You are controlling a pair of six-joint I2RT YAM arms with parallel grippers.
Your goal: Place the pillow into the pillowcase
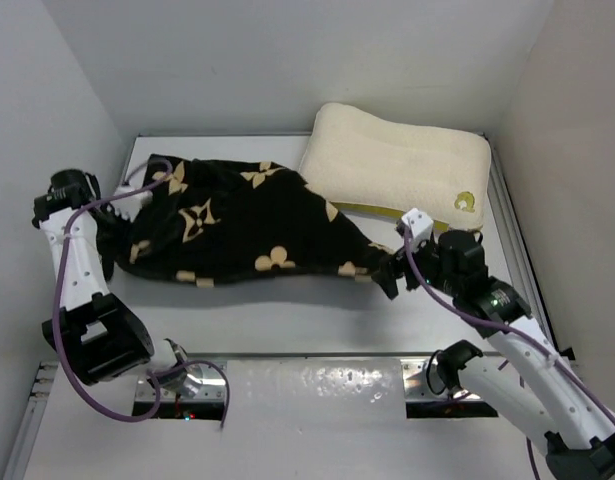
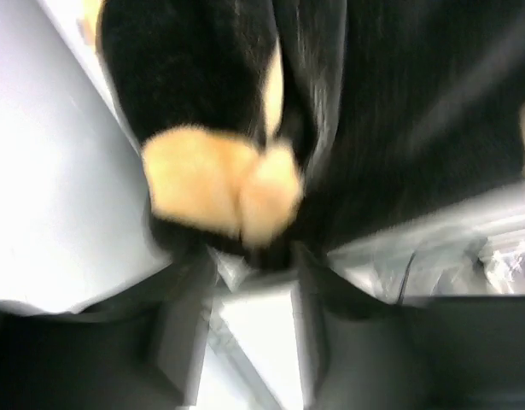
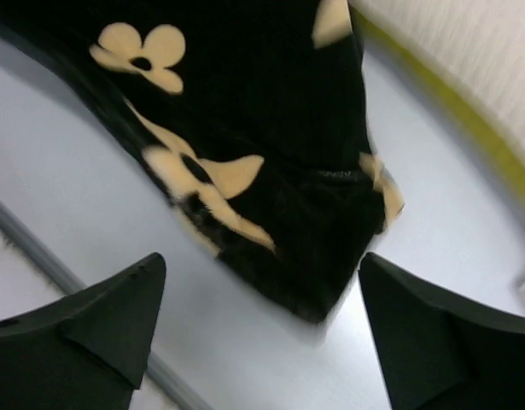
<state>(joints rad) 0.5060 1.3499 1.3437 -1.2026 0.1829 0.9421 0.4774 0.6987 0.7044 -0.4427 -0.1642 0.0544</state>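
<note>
Pillowcase (image 1: 237,225) black, tan flower and star motifs; pillow (image 1: 392,165) cream-white, yellow side band (image 1: 372,209), yellow logo (image 1: 466,201).

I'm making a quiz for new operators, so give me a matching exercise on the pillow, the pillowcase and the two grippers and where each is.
1 pillow
2 pillowcase
3 left gripper
4 right gripper

A open, at the pillowcase's right corner
B bare, at the table's far right
C crumpled, left and middle
D at the pillowcase's left end

Pairs: 1-B, 2-C, 3-D, 4-A
</note>
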